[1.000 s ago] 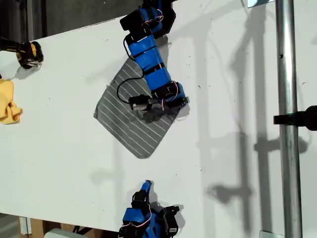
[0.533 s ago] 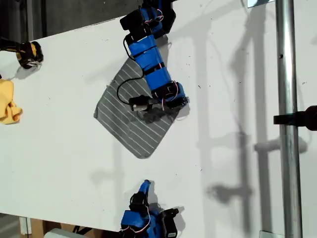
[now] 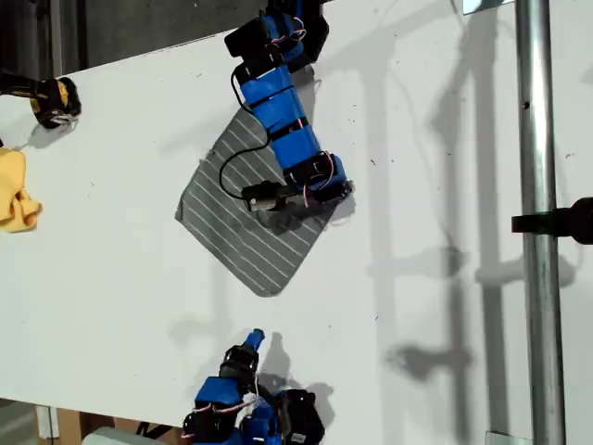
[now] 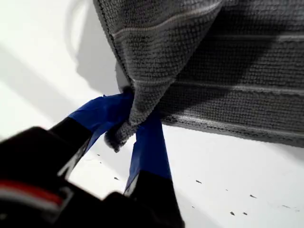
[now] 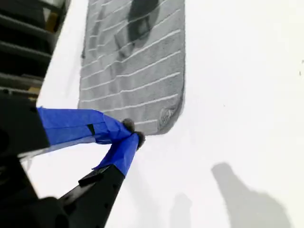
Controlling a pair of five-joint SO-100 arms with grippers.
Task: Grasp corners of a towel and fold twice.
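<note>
At the near edge of the white tabletop [image 3: 111,306], my second tool [image 3: 255,337] hovers clenched on nothing, tips touching, just short of the towel's near corner [image 3: 267,289]. Towel [image 3: 236,222] lies flat mid-tabletop, diamond-wise in the exterior view. Farther in, my first tool [image 4: 135,124] pinches the corner [image 4: 124,128] on the exterior view's right, cloth bunched between its taped fingers [image 4: 149,147]. Yellow cloth [image 3: 16,190] sits far left.
</note>
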